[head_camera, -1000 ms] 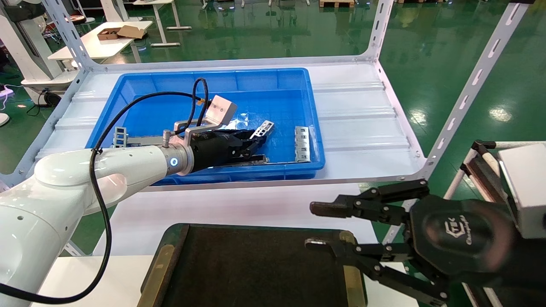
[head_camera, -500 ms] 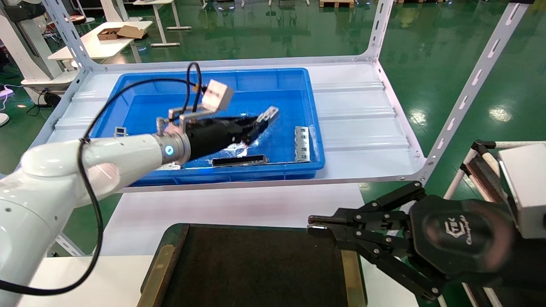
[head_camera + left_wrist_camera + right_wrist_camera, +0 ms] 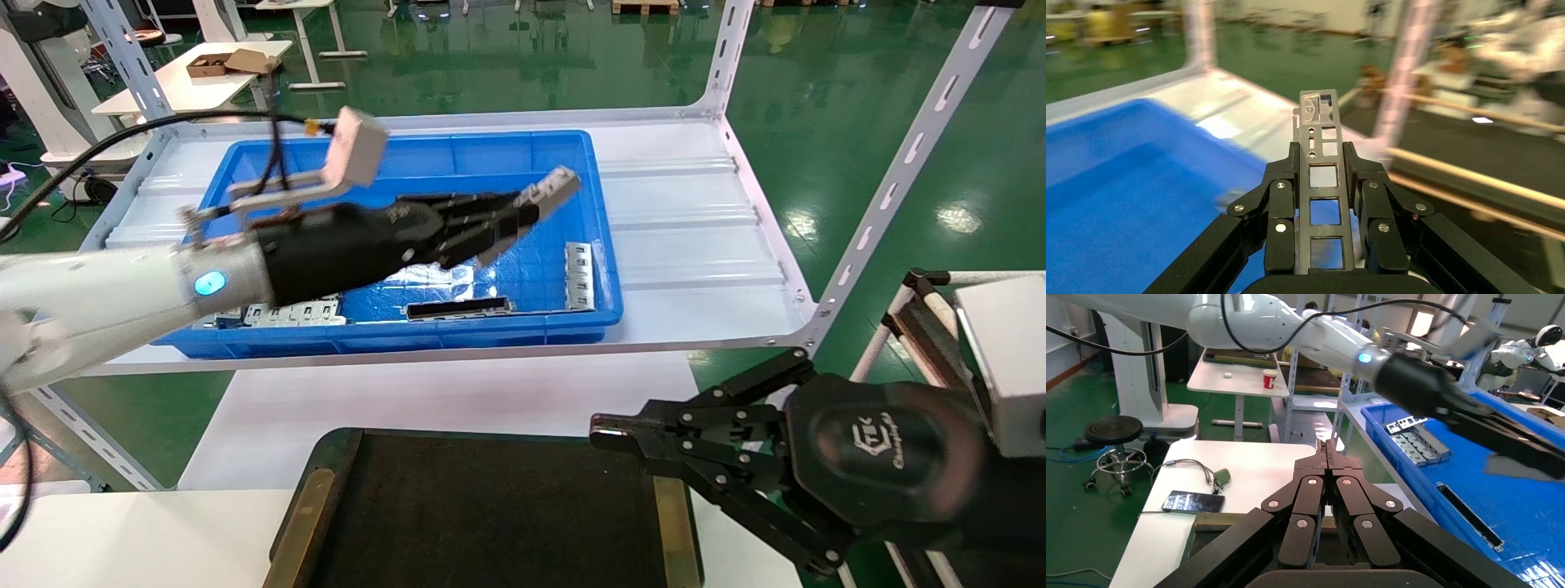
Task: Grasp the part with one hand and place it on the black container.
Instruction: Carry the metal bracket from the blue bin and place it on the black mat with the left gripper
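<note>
My left gripper (image 3: 523, 214) is shut on the part (image 3: 554, 185), a small silver-grey strip with rectangular windows, and holds it in the air above the blue bin (image 3: 564, 155). In the left wrist view the part (image 3: 1321, 144) sticks out forward between the closed fingers (image 3: 1280, 202). The black container (image 3: 490, 506), a shallow tray with a dark floor and brass side strips, lies at the near edge, below and nearer than the left gripper. My right gripper (image 3: 601, 431) is shut and empty, parked over the tray's right rim; it also shows in the right wrist view (image 3: 1327, 454).
The blue bin holds a long dark-slotted bar (image 3: 459, 308), a grey tabbed plate (image 3: 578, 275) at its right and more plates (image 3: 290, 312) at its near left. White shelf uprights (image 3: 899, 163) stand at the right. A white table (image 3: 1229, 471) carries a phone and cables.
My left gripper has risen out of the bin with the part and swung to the right and nearer. My right gripper has shut from open and stayed in place.
</note>
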Tool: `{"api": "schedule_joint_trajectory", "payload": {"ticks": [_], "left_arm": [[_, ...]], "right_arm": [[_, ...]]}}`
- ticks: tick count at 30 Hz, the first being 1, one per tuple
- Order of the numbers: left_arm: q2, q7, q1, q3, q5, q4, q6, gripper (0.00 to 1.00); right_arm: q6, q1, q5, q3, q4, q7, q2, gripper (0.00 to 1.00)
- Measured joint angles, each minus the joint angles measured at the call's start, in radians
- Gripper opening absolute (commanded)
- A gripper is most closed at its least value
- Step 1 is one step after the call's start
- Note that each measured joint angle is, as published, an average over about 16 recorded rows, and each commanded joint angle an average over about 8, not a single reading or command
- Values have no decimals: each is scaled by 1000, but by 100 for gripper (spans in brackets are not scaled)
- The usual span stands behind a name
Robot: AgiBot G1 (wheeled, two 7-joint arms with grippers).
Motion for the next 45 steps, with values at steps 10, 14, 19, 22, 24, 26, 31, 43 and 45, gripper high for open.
{"api": "schedule_joint_trajectory", "payload": {"ticks": [10,14,19,22,24,26,31,43,45], "left_arm": [[-120,-43,212,-27,-84,-189,202,0],[-152,-74,337,-28,-101,-291,189,0],[-172,-125,495,-23,-104,-413,89,0],[-171,-162,578,-18,-95,-474,-7,0],[-166,-188,625,-14,-86,-507,-81,0],[-156,-216,665,-10,-76,-533,-159,0],[-118,-292,732,2,-52,-577,-342,0],[3,-433,775,35,2,-584,-672,0],[22,-448,778,40,9,-580,-717,0]], "right_arm": [[0,0,0,-1,0,0,0,0],[0,0,1,-1,0,0,0,0],[1,0,1,-1,0,-1,1,0],[1,0,1,-1,0,-1,1,0],[1,0,1,-2,0,-1,1,0],[1,0,1,-2,0,-1,1,0],[1,0,1,-2,0,-1,1,0],[1,1,2,-3,0,-1,1,0],[1,1,2,-3,0,-1,1,0]]}}
